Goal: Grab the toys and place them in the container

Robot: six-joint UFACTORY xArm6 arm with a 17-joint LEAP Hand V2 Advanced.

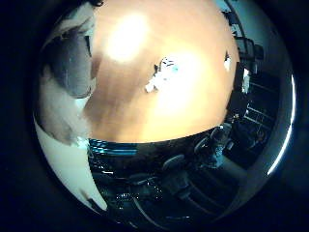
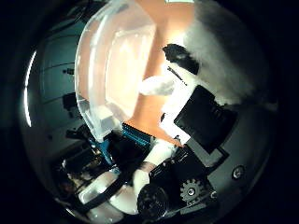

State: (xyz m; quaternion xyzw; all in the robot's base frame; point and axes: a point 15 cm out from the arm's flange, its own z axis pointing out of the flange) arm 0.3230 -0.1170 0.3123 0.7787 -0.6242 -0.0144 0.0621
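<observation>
In the little finger side palm view, the hand's own white and grey covering fills one side of the picture. Beyond it spreads a wooden table (image 1: 145, 121) under bright glare, with a small white and blue toy (image 1: 161, 75) lying well out on the wood and another small white piece (image 1: 227, 60) near the table's far edge. No writing can be read on anything here. In the thumb side palm view, the same pale covering shows on the hand (image 2: 196, 116), whose white and black fingers hold no toy. A clear plastic container (image 2: 100, 74) stands on the table just beside the hand, its open cavity facing the palm.
</observation>
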